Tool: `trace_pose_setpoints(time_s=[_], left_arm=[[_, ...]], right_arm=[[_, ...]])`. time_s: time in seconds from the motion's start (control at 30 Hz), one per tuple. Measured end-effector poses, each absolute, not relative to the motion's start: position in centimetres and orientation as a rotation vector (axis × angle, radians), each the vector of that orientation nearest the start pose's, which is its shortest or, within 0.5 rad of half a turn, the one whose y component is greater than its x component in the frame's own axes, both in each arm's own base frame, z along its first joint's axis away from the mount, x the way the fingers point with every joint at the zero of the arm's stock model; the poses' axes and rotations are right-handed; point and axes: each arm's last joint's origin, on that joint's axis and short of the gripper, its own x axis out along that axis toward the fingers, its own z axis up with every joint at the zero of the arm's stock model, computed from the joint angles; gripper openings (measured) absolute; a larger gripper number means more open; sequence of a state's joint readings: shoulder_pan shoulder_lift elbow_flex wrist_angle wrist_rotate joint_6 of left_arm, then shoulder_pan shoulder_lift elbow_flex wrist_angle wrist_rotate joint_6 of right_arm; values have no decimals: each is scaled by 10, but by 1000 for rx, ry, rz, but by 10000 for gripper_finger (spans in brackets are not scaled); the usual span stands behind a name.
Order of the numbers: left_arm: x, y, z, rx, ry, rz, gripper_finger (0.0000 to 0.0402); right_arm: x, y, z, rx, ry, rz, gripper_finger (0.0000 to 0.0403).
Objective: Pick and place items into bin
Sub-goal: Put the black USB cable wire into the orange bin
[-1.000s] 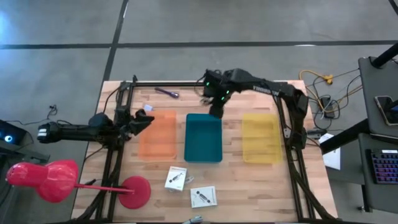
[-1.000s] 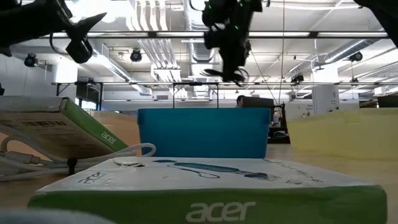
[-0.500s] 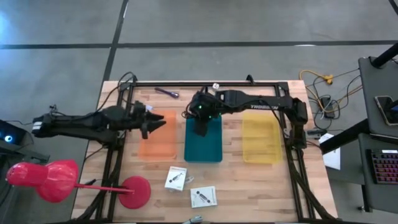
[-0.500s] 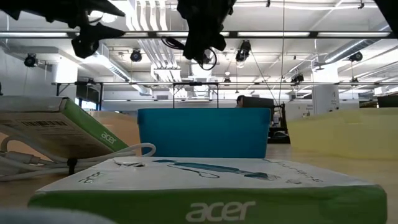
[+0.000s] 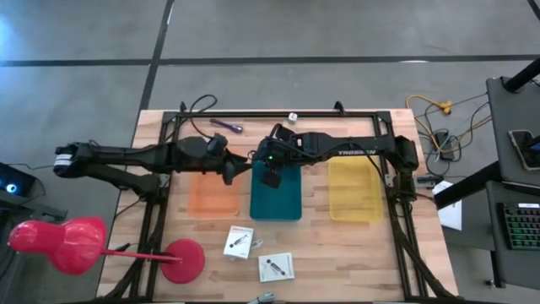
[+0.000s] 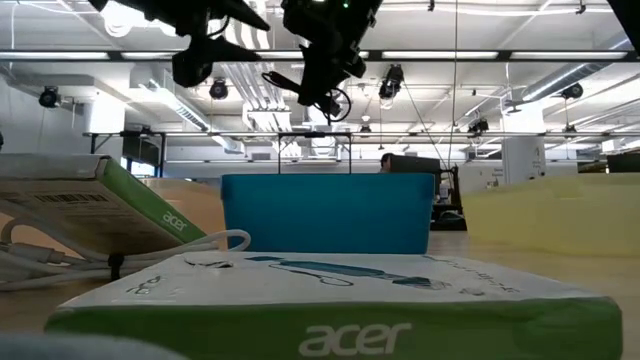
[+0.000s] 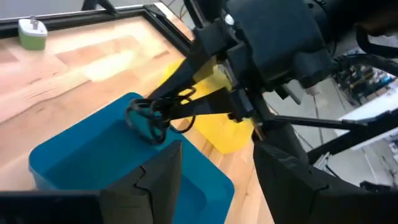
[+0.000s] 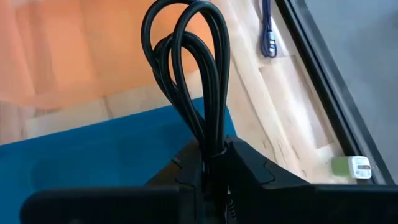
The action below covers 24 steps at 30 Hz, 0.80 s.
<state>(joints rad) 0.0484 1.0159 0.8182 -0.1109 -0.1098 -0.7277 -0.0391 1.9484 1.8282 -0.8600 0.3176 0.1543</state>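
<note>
Since a second ago my left arm has moved a little further in from over the orange bin toward the centre, and my right arm has pulled back from the upper middle to sit over the teal bin [image 5: 276, 192].

From above, the right gripper [image 5: 270, 173] hangs over the upper part of the teal bin, left of frame centre. Its fingers are clamped on a looped black cable [image 8: 189, 81]; the right wrist view shows the loops standing up out of the closed fingertips, with the teal bin and the orange bin [image 8: 93, 50] beneath. In the low view the cable [image 6: 318, 92] dangles at upper centre, clear above the bin's rim.

The left gripper [image 5: 229, 169] sits just left of the right one, over the gap between the orange bin [image 5: 213, 184] and the teal bin. Its fingers [image 7: 161, 186] are spread apart with nothing between them, and its camera looks straight at the right gripper and the cable [image 7: 155, 115].

A purple stick tool [image 5: 226, 126] lies on the wood in the upper left of the table. Two white square packets [image 5: 240, 242] [image 5: 275, 267] lie at lower centre. The yellow bin [image 5: 354, 187] is to the right, and the red stand [image 5: 80, 247] at lower left.
</note>
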Motion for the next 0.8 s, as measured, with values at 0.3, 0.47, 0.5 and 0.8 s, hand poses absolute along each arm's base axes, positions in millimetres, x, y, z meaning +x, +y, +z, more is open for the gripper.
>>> trace_pose_setpoints(time_s=[0.3, 0.47, 0.5, 0.8], left_arm=[[230, 35, 306, -788, 251, 313, 183], [228, 48, 303, -824, 255, 335, 183], [228, 50, 302, -834, 259, 333, 183], [230, 58, 289, -901, 343, 307, 183]], right_arm=[[420, -24, 300, -20, 951, -387, 42], [420, -24, 300, -26, 952, -383, 43], [420, -24, 300, -26, 952, -383, 43], [421, -24, 300, -26, 950, -383, 43]])
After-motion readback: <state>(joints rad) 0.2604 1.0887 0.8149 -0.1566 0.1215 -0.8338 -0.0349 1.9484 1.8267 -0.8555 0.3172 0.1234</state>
